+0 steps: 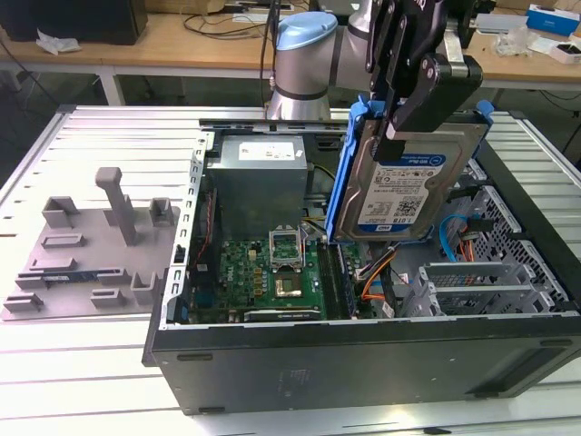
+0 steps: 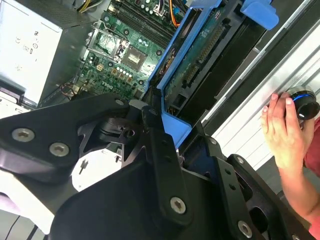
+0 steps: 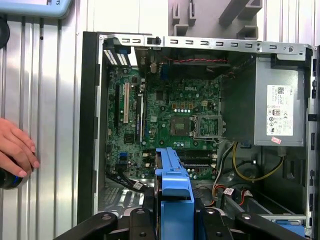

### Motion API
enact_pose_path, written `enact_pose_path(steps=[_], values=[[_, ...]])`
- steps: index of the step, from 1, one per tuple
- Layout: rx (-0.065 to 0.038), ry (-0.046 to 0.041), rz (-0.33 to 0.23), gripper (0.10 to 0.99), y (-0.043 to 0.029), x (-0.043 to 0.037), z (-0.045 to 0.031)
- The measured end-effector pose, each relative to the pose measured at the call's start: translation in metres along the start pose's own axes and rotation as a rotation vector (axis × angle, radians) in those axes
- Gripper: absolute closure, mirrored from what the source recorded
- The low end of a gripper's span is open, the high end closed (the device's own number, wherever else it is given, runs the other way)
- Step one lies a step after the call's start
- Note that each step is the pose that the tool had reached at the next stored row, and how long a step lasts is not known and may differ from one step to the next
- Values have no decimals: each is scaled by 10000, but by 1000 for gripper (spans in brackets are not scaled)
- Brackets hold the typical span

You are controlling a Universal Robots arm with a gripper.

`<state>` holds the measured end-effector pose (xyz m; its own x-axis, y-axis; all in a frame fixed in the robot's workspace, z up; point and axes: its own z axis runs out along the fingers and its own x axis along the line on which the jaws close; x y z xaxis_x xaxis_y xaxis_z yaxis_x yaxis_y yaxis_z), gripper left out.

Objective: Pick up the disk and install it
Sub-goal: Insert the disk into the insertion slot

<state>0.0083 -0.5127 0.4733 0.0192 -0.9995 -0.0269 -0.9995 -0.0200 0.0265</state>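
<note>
Gripper (image 1: 396, 136) clamped tight on the disk (image 1: 399, 195): one disk, held on edge, label facing out, above the open computer case (image 1: 363, 354). Its top edge is hidden behind the gripper. One grey power supply (image 1: 259, 177) sits inside, beside one motherboard (image 1: 272, 272). One hand (image 2: 282, 130), cut off at the wrist, covers a dark round thing (image 2: 306, 104) I can't make out.

Room's open over the motherboard (image 1: 272, 265); power supply box (image 1: 259, 177) walls twelve o'clock, cables (image 1: 372, 286) crowd three, the disk (image 1: 404, 195) hangs at two.
</note>
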Motion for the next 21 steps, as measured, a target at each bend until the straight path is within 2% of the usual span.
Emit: enact_pose_path(steps=[13, 16, 17, 18, 21], values=[[7, 0, 1, 718, 0, 0, 0], [305, 5, -8, 718, 1, 4, 4], [313, 6, -8, 718, 2, 17, 3], [314, 6, -8, 718, -1, 66, 2], [313, 7, -8, 718, -4, 75, 1]])
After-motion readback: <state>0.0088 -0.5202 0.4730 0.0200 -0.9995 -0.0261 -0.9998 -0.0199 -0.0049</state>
